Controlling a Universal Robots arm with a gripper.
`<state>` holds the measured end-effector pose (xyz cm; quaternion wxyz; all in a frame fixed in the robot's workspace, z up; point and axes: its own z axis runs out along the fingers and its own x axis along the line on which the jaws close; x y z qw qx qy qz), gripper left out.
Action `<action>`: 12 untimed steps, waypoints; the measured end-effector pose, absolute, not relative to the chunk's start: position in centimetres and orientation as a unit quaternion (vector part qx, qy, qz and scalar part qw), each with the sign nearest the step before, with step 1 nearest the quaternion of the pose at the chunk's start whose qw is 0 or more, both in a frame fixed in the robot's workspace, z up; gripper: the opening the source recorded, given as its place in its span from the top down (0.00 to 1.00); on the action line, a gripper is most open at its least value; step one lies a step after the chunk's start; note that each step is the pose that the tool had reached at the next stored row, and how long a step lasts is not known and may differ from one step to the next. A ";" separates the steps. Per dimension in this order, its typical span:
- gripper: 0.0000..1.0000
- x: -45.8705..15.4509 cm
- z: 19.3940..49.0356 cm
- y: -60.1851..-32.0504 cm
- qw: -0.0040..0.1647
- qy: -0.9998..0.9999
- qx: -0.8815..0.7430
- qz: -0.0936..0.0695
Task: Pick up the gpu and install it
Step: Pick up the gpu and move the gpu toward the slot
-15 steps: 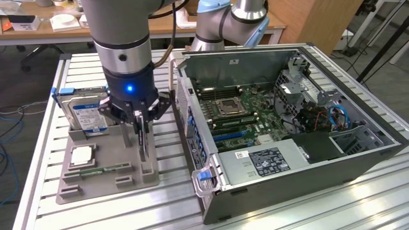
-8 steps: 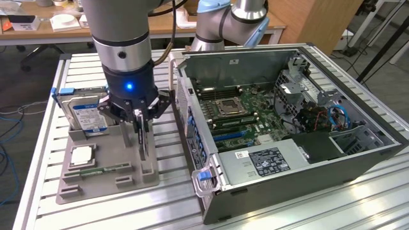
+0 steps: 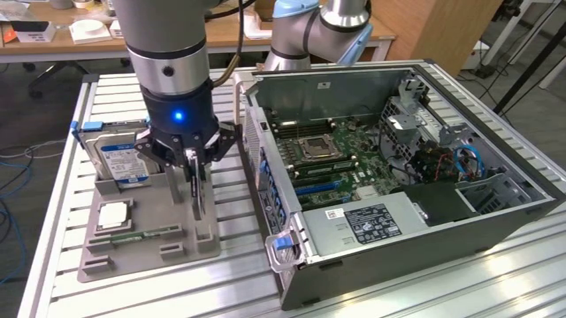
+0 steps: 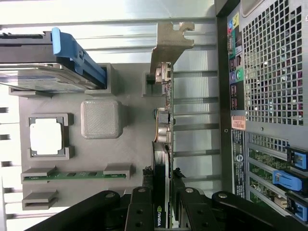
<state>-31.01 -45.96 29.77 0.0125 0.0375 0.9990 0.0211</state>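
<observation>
Closest to the lens, the gripper (image 4: 162, 204) was clamped narrow on the gpu (image 4: 162, 159), which stood on edge in its slot of the grey tray (image 4: 130, 144), beside the open computer case (image 4: 269, 72). Gripped near one end, the card could tilt. Its metal bracket (image 4: 169, 41) might then snag the slot and drag the tray.

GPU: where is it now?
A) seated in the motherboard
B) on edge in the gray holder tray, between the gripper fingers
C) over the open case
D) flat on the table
B: the gpu stands on edge in the gray holder tray, with the gripper closed on it.
</observation>
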 end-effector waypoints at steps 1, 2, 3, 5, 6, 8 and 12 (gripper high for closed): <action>0.74 -31.0 29.8 -46.0 0.013 0.999 0.038 0.021; 0.74 -31.0 29.9 -46.0 0.013 0.999 0.037 0.021; 0.74 -31.0 30.0 -46.0 0.013 0.999 0.038 0.021; 0.74 -31.0 30.1 -46.0 0.013 0.999 0.038 0.021; 0.74 -31.0 30.1 -46.0 0.013 0.999 0.038 0.021; 0.74 -31.0 30.2 -46.0 0.013 0.999 0.038 0.021; 0.74 -31.0 30.2 -46.0 0.013 0.999 0.038 0.021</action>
